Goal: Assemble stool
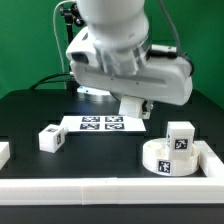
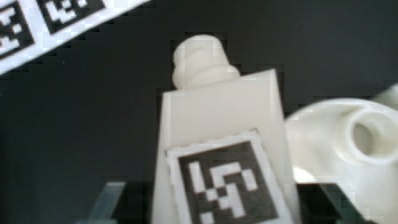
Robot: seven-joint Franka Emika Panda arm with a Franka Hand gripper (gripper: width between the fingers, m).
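My gripper (image 1: 134, 108) is shut on a white stool leg (image 1: 131, 103) and holds it above the table, between the marker board and the seat. In the wrist view the gripper (image 2: 222, 208) clamps this leg (image 2: 217, 120) at its tagged end, and the leg's threaded peg points away from the camera. The round stool seat (image 1: 166, 160) lies at the exterior view's right with another leg (image 1: 181, 137) standing on it. The seat (image 2: 356, 135) shows beside the held leg in the wrist view, with a hole in it. A third leg (image 1: 50, 137) lies on the table at the exterior view's left.
The marker board (image 1: 100, 124) lies flat mid-table and shows in the wrist view (image 2: 54, 25). White border rails (image 1: 90, 188) run along the front and around the seat at the right. A white piece (image 1: 4, 152) sits at the far left edge.
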